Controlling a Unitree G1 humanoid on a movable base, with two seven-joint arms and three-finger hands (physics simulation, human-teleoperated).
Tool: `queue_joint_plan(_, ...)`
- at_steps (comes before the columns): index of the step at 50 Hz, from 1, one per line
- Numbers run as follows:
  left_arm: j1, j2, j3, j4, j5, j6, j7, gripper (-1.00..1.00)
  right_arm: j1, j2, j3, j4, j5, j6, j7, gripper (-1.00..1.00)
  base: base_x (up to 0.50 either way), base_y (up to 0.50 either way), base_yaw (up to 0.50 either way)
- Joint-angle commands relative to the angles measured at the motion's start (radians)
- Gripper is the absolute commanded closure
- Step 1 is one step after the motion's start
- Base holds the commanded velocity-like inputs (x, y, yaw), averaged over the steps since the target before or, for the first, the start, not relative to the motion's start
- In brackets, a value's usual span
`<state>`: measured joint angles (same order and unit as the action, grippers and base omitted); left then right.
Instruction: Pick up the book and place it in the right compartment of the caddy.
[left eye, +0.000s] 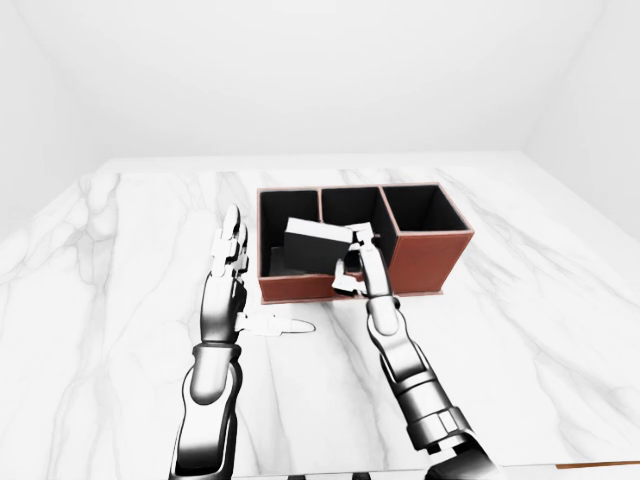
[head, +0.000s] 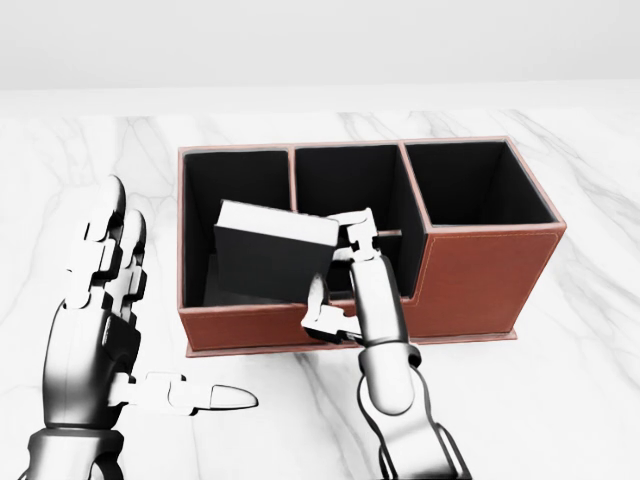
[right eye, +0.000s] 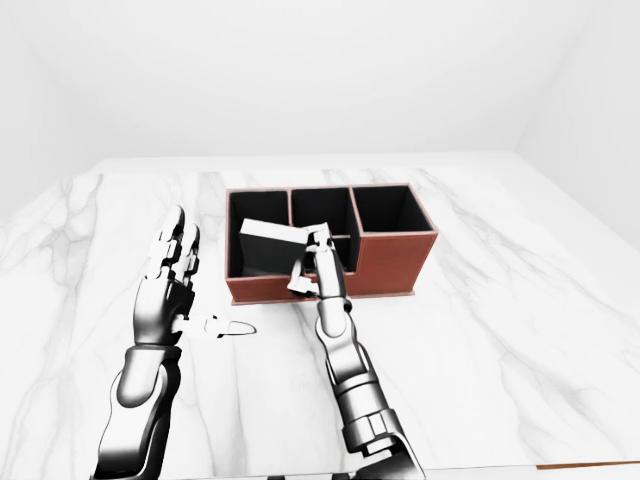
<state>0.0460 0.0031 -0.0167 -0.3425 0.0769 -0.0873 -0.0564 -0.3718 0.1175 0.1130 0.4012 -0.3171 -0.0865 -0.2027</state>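
Over caddy (head: 480, 285): book (head: 272, 258) in right robot hand (head: 345, 275)

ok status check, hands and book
Right robot hand shut on book, tilted over caddy left and middle sections. Left robot hand open, off to the left. Right compartment unblocked.

Illumination is bright, even and diffuse, washing the walls near white. Shadows are faint; the caddy (head: 480, 280) interior renders black. Rendering is sharp throughout, without blur or edge distortion.

One book (head: 270, 258), one three-compartment caddy (head: 480, 285), two hands.
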Motion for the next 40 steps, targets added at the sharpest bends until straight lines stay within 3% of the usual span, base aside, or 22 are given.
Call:
queue_joint_plan(1, -0.003, 0.004, 0.003, 0.017, -0.008, 0.000, -0.005, -1.00, -0.086, -0.030, -0.045, -0.162, 0.111, -0.001, 0.033, 1.00, 0.00, 0.00, 0.00)
queue_joint_plan(25, -0.003, 0.004, 0.003, 0.021, -0.006, 0.000, -0.005, -1.00, -0.347, -0.188, -0.156, -0.198, 0.183, -0.001, 0.076, 1.00, 0.00, 0.00, 0.00)
queue_joint_plan(40, -0.002, 0.003, 0.000, 0.011, 0.000, 0.000, -0.002, -1.00, -0.388, -0.337, -0.242, -0.131, 0.243, -0.001, 0.093, 1.00, 0.00, 0.00, 0.00)
